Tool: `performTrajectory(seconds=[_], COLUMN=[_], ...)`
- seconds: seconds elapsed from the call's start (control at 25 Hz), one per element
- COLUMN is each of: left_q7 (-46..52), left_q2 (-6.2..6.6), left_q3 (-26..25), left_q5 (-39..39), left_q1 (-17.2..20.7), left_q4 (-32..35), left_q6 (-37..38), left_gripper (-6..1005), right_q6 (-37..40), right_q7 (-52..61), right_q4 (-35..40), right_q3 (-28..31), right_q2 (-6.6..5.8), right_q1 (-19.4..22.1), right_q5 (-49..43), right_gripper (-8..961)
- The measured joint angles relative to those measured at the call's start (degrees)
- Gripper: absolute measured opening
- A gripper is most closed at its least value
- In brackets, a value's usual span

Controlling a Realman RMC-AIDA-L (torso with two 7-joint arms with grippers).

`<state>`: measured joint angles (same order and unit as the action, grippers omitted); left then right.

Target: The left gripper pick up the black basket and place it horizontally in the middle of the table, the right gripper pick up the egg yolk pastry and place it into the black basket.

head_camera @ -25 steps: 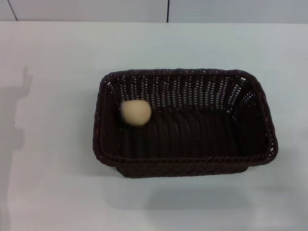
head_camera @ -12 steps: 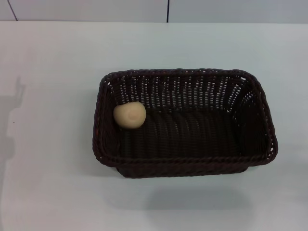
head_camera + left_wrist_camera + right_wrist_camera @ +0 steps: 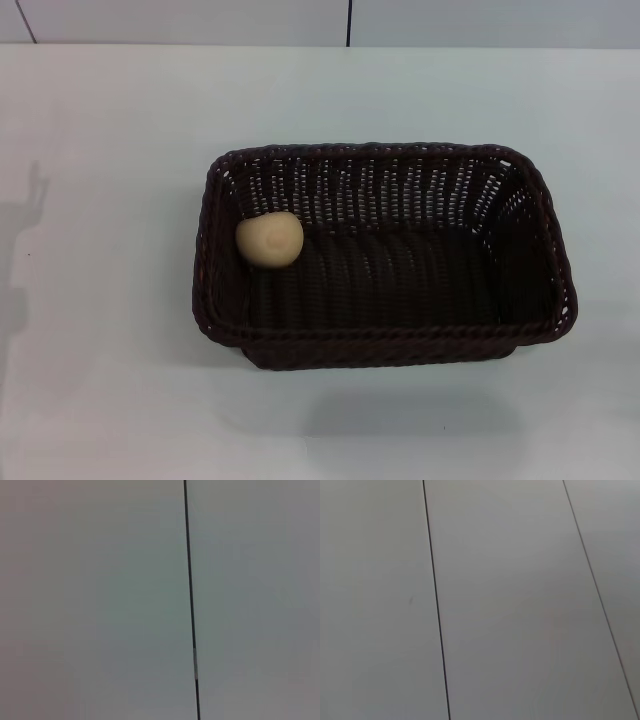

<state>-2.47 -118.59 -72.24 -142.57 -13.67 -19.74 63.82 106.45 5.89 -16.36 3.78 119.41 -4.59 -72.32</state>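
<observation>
The black basket (image 3: pixel 384 340) lies lengthwise across the middle of the white table (image 3: pixel 110 130) in the head view, open side up. The egg yolk pastry (image 3: pixel 269 240), a pale cream ball, rests inside the basket against its left inner wall. Its orange-red patch does not show. Neither gripper shows in any view. Both wrist views show only plain grey-white panels with thin dark seams (image 3: pixel 190 600) (image 3: pixel 436 600).
A faint shadow (image 3: pixel 30 215) of an arm falls on the table at the far left edge. The table's back edge meets a pale wall with a dark vertical seam (image 3: pixel 349 22).
The pastry rolled a little to the left inside the basket and came to rest against the left wall. The shadow at the far left shrank toward the edge.
</observation>
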Motion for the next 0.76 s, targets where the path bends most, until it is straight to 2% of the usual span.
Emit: performTrajectory(seconds=[0.76], left_q7=[0.10], left_q2=[-0.16], left_q3=[0.74], left_q5=[0.05], left_q1=[-0.01], left_q4=[0.34], left_q6=[0.22], left_gripper=[782], right_q6=[0.04], right_q7=[0.00], right_q4=[-0.08], right_q3=[0.01], right_q2=[0.04], right_q1=[-0.04], right_q5=[-0.01], right_gripper=[843])
